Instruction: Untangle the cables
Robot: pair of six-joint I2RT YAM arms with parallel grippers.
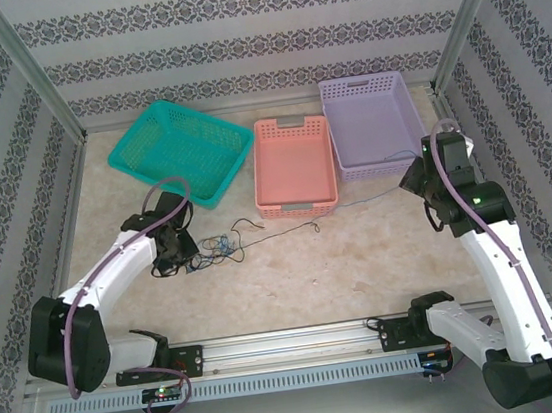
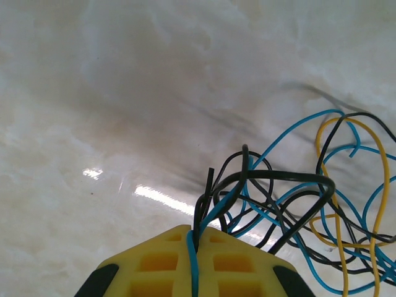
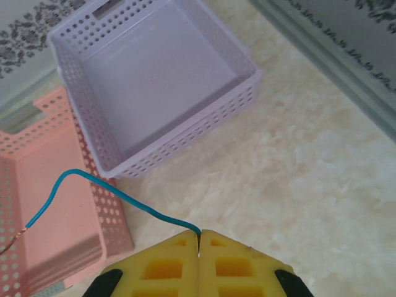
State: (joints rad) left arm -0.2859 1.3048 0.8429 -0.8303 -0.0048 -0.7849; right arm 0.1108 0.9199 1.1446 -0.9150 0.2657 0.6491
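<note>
I note left gripper [image 2: 193, 247] pinched tight on glossy black, blue and yellow cable tangle [image 2: 291, 176]; right gripper [image 3: 199, 240] clamps one thin curved blue cable [image 3: 77, 172].

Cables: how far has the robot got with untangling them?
One blue cable looks partly pulled clear, pinched in the right gripper beside the purple basket. The left gripper pinches blue and black strands of the tangle. Left to do: separating that black, blue and yellow knot.
</note>
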